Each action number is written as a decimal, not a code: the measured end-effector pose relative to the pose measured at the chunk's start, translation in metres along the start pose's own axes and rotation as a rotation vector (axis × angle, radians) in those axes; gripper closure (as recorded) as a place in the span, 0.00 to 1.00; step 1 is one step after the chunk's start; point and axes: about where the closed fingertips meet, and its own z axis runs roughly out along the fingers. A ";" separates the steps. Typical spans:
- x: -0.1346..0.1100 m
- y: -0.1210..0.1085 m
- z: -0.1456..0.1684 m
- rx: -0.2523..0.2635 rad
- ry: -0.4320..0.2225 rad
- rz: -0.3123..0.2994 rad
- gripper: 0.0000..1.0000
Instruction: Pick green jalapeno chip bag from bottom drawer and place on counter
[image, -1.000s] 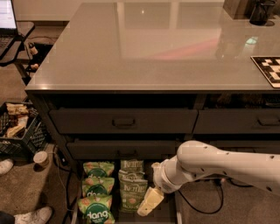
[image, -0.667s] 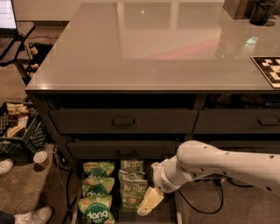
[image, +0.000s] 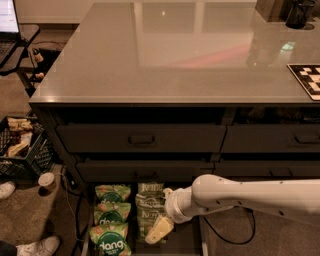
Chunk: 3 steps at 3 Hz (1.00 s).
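Note:
The bottom drawer (image: 186, 240) is pulled open at the floor, below the dark drawers. Inside lie olive-green jalapeno chip bags (image: 149, 201) with pale Kettle labels in the middle column. Brighter green dang bags (image: 110, 235) lie in the left column. My white arm reaches in from the right, and my gripper (image: 159, 230) hangs down over the lower Kettle bag, its pale fingers pointing down-left onto the bag. The counter (image: 175, 50) is the wide glossy pale-grey slab above.
A chessboard (image: 307, 80) lies at the counter's right edge, a dark cup (image: 299, 12) at the far right. On the floor to the left are a black crate (image: 22, 145), a paper cup (image: 46, 181), a person's shoes (image: 35, 247), and a cable.

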 end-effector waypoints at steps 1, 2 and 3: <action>0.010 -0.021 0.036 0.015 -0.015 0.001 0.00; 0.030 -0.042 0.066 0.021 0.003 0.017 0.00; 0.050 -0.059 0.089 0.021 0.024 0.044 0.00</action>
